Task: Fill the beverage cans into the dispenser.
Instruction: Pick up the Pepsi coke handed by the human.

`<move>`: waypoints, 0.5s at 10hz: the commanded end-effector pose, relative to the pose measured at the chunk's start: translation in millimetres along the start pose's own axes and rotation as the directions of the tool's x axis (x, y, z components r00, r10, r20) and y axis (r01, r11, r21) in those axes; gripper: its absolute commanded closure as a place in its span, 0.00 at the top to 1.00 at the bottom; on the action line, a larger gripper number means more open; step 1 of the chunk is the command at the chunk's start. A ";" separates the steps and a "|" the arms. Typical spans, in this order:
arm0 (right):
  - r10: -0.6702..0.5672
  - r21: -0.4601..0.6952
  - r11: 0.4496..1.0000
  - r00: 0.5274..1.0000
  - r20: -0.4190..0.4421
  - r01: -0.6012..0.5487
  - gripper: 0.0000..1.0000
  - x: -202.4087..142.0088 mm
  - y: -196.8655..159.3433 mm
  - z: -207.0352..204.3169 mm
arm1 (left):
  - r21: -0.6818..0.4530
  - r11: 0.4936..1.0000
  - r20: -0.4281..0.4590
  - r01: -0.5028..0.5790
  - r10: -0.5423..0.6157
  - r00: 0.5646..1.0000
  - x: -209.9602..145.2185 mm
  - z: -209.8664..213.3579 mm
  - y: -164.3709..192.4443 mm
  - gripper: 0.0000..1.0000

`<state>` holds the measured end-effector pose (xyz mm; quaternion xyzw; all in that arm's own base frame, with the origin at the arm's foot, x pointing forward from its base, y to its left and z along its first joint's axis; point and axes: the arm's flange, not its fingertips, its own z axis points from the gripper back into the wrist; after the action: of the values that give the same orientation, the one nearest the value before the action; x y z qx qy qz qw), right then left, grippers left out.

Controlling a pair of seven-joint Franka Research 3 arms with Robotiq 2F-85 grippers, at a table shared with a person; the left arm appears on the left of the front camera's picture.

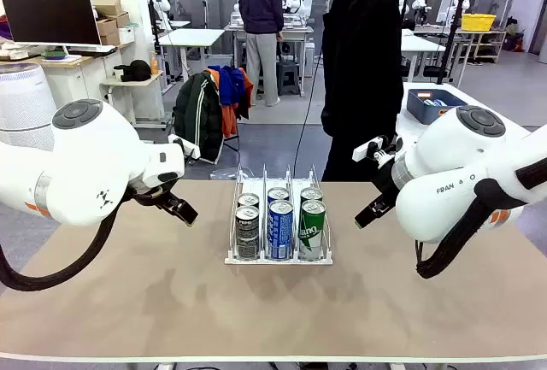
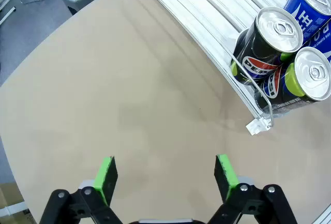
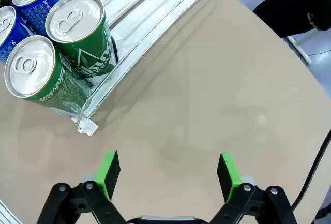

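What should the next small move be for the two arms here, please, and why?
Probably just hold both arms back and wait. The left claw and right claw are open and empty, and every can in sight already stands in the dispenser: two black Pepsi cans, two blue cans, two green cans. There is room behind them, so the person may bring more.

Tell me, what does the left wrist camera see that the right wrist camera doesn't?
Left wrist view: two black Pepsi cans in an end lane of the dispenser, beyond the open left gripper. Right wrist view: two green cans in the opposite end lane, the person's dark clothing, and the open right gripper. Both: blue cans, the dispenser's white rails and the tan table.
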<state>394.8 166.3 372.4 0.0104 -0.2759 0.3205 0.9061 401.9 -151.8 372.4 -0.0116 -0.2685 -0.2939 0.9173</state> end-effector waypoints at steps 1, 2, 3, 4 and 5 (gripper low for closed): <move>0.000 0.000 1.000 1.000 0.000 0.000 1.00 0.0 0.0 0.0 | 0.000 1.000 0.000 0.000 0.000 1.000 0.0 0.0 0.0 1.00; 0.000 0.000 1.000 1.000 0.000 0.000 1.00 0.0 0.0 0.0 | 0.000 1.000 0.000 0.000 0.000 1.000 0.0 0.0 0.0 1.00; 0.000 0.000 1.000 1.000 0.000 0.000 1.00 0.0 0.0 0.0 | 0.000 1.000 0.000 0.000 0.000 1.000 0.0 0.0 0.0 1.00; 0.000 0.000 1.000 1.000 0.000 0.000 1.00 0.0 0.0 0.0 | 0.000 1.000 0.000 0.000 0.000 1.000 0.0 0.0 0.0 1.00; 0.000 0.000 1.000 1.000 0.000 0.000 1.00 0.0 0.0 0.0 | 0.000 1.000 0.000 0.000 0.000 1.000 0.0 0.0 0.0 1.00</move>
<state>394.7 166.4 372.4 0.0101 -0.2759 0.3208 0.9060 401.6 -152.7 372.4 -0.0116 -0.2685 -0.2949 0.9169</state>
